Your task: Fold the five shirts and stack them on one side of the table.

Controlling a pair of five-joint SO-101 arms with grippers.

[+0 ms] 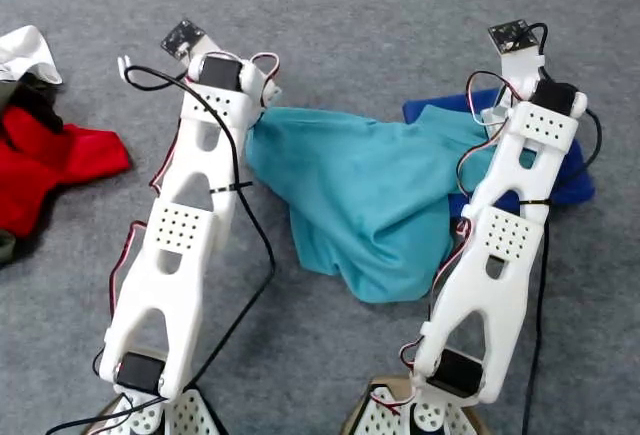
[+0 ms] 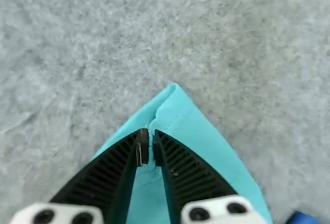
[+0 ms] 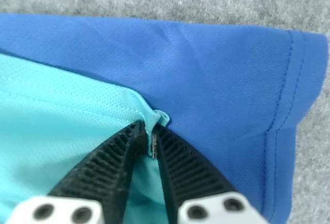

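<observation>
A teal shirt (image 1: 370, 195) hangs stretched between both arms over the grey table. My left gripper (image 2: 147, 149) is shut on one corner of the teal shirt (image 2: 180, 121), seen in the high view at the shirt's left end (image 1: 262, 105). My right gripper (image 3: 152, 136) is shut on another corner of the teal shirt (image 3: 62, 110), which lies over a folded blue shirt (image 3: 206, 64). That blue shirt (image 1: 575, 175) sits at the table's right side, partly under the right arm. A red shirt (image 1: 50, 165) lies at the left edge.
White cloth (image 1: 25, 50) and dark cloth (image 1: 30, 100) lie beside the red shirt at the far left. Grey felt table (image 1: 350, 45) is bare behind the arms. Both arm bases stand at the near edge, with black cables trailing.
</observation>
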